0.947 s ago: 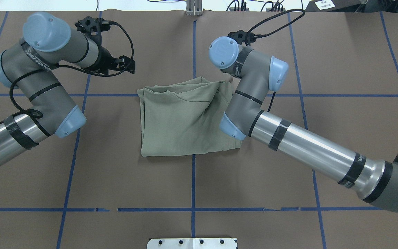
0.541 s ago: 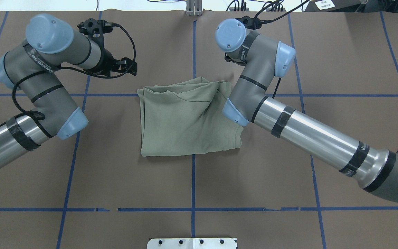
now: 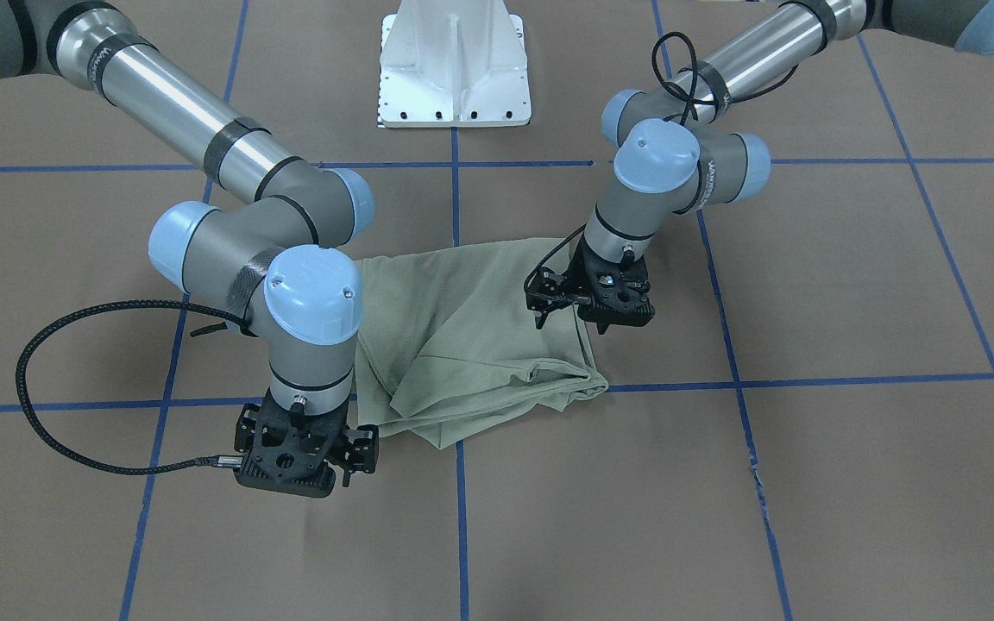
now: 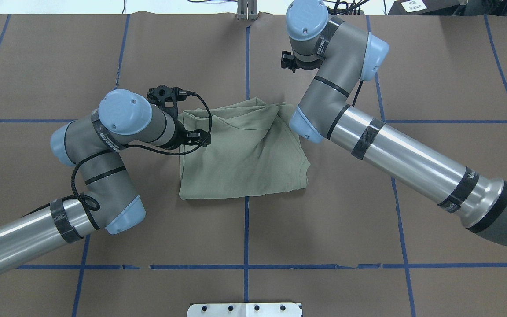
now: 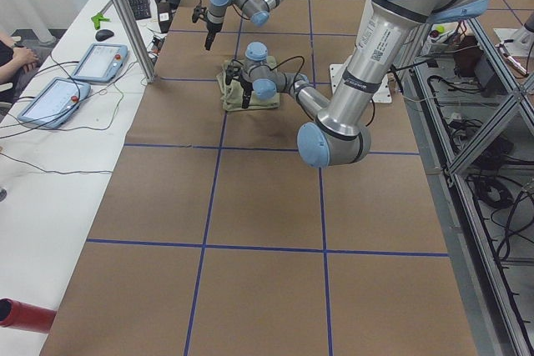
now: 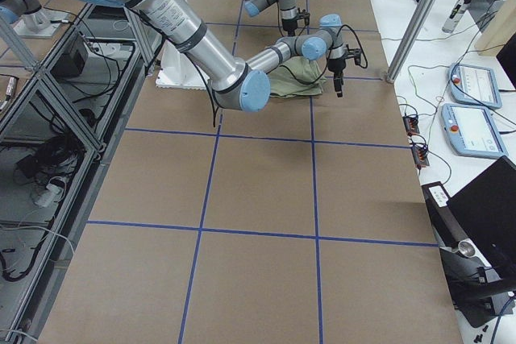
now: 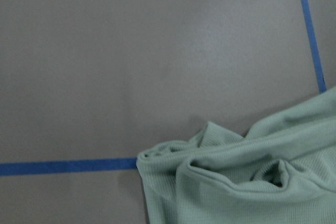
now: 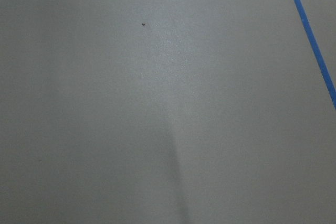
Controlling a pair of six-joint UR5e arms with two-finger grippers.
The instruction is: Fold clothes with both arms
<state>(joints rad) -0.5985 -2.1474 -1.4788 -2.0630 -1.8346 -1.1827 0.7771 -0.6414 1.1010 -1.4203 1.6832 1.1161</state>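
1. Now, reaching for another fold: the left gripper (image 4: 200, 137), apparently spread and empty, hangs over the edge of the folded shirt (image 4: 244, 158), central on the table (image 4: 368, 229).
2. The right gripper (image 4: 287, 61) is open; next, both should pinch cloth.

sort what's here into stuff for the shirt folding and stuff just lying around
For the job: sage-green shirt, left end effector, right end effector.

Lying about: white base pedestal, blue tape grid, red cylinder at the table's edge.
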